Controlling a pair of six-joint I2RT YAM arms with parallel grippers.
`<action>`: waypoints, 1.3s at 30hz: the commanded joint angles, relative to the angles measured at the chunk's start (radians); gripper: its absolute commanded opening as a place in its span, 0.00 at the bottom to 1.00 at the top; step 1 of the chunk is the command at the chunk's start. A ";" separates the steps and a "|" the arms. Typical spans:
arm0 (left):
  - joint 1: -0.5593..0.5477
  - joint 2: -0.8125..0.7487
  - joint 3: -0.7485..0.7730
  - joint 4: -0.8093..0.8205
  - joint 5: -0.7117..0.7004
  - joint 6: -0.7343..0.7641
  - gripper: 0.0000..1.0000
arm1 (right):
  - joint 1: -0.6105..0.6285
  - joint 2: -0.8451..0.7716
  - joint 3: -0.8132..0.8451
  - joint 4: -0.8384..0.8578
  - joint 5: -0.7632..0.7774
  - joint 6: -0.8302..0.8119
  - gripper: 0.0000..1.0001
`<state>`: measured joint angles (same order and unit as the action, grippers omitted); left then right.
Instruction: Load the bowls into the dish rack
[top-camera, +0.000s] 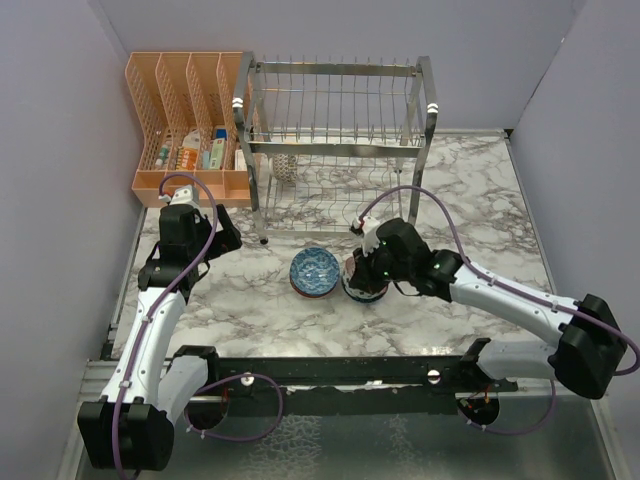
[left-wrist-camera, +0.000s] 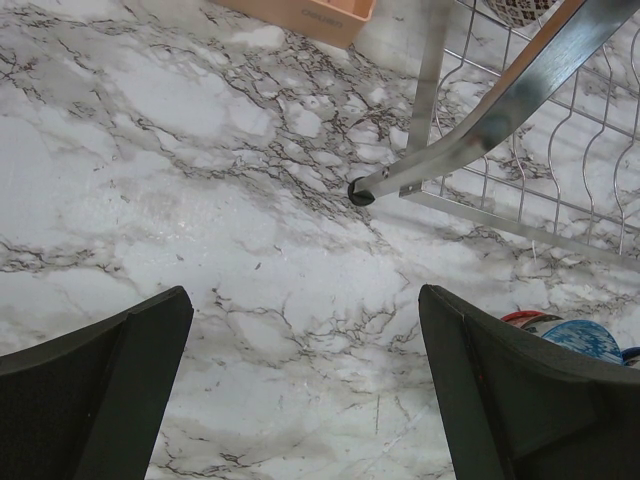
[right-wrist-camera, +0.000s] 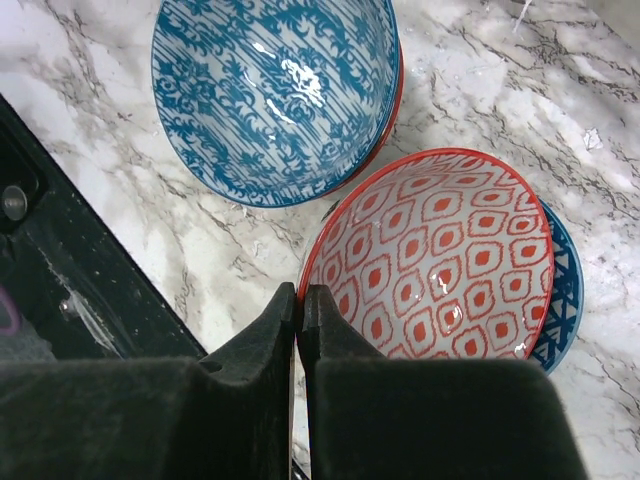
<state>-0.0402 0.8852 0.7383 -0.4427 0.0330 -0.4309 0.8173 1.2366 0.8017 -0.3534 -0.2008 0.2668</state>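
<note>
My left arm stretched forward, left gripper (left-wrist-camera: 305, 300) over the marble table (left-wrist-camera: 150, 200) beside the dish rack (top-camera: 340, 140) foot, jaws apart, blue bowl (right-wrist-camera: 275, 90) and red bowl (right-wrist-camera: 440, 260) before the rack, right gripper (right-wrist-camera: 298, 295) angled down at red bowl's rim, jaws together

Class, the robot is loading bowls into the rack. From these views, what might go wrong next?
1. The right hand is shut at the rim of the red bowl, which nests in a lower bowl; a lift might slip or drag both.
2. The blue bowl sits close beside it and might get knocked.
3. The open left hand hovers near the foot of the rack; a careless swing might bump it.
</note>
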 joint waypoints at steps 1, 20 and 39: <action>0.006 -0.026 0.003 0.009 0.007 0.006 0.99 | 0.006 -0.039 0.059 0.030 0.009 0.035 0.01; 0.006 -0.018 0.007 0.012 0.014 0.010 0.99 | 0.005 -0.018 0.140 0.423 -0.085 0.225 0.01; 0.006 -0.017 0.009 0.014 0.020 0.010 0.99 | 0.005 0.155 0.039 0.957 -0.244 0.534 0.01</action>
<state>-0.0402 0.8772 0.7383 -0.4427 0.0364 -0.4305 0.8188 1.3312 0.8803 0.2565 -0.3435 0.6037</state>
